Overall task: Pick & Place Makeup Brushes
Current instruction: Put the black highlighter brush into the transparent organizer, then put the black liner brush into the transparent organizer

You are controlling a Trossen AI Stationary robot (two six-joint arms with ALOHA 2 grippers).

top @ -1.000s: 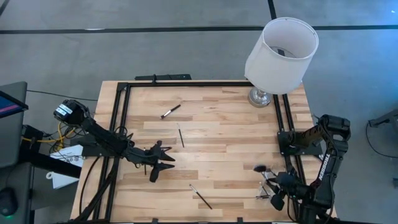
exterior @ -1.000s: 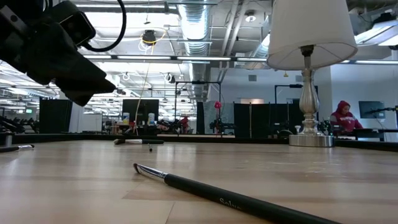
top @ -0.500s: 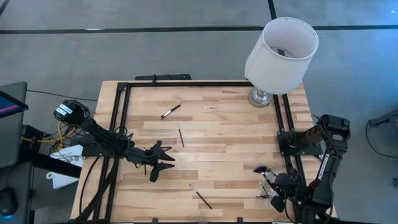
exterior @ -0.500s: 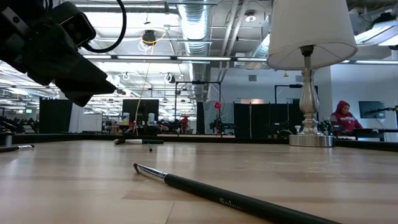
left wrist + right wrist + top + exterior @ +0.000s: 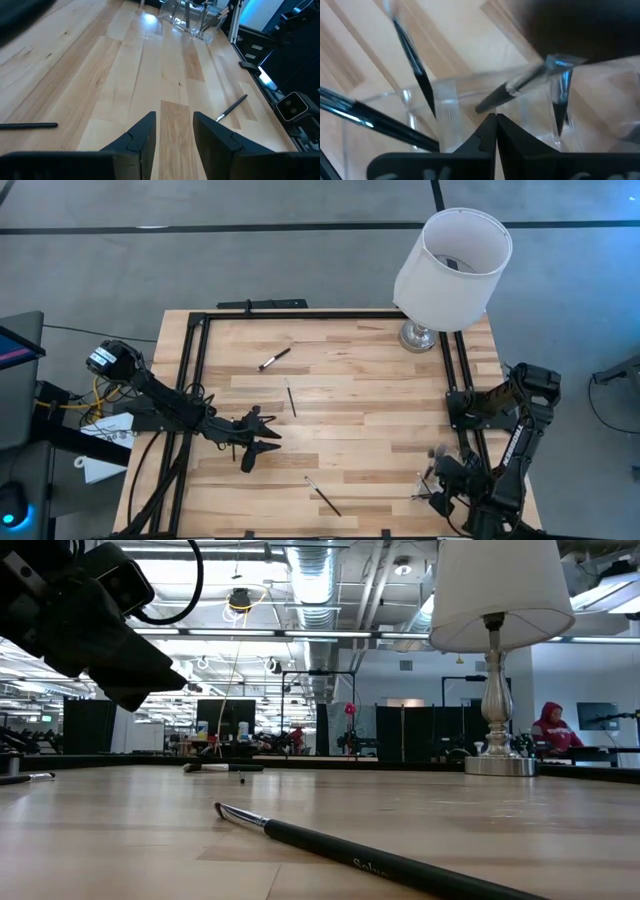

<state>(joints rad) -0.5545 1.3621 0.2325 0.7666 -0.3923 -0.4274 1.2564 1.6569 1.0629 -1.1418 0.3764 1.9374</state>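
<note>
Three thin black makeup brushes lie flat on the wooden table: one with a pale tip [image 5: 273, 359], one bare and slim [image 5: 291, 400], one near the near edge [image 5: 323, 496] [image 5: 380, 865]. My left gripper [image 5: 262, 446] [image 5: 174, 125] hovers open over bare wood left of centre. My right gripper [image 5: 443, 485] [image 5: 495, 119] is shut at the near right corner, over a clear holder [image 5: 445, 102] with several brushes standing in it. A larger brush [image 5: 520, 85] with a silver ferrule and a dark fluffy head [image 5: 437, 452] slants just past its fingertips. My right gripper has its shut fingertips [image 5: 487, 131] pointing down at the clear holder, close to the larger brush's handle end [image 5: 482, 106]. Whether they touch that handle I cannot tell.
A table lamp with a white shade [image 5: 452, 255] stands at the far right corner on a silver base [image 5: 418, 336]. Black rails [image 5: 195, 380] frame the table. Another brush [image 5: 231, 108] lies beneath my left gripper's wrist. A person in red [image 5: 553, 730] sits far behind the table.
My right gripper has come down a little and turned. The larger brush's fluffy head has swung toward the right with it and shows blurred.
</note>
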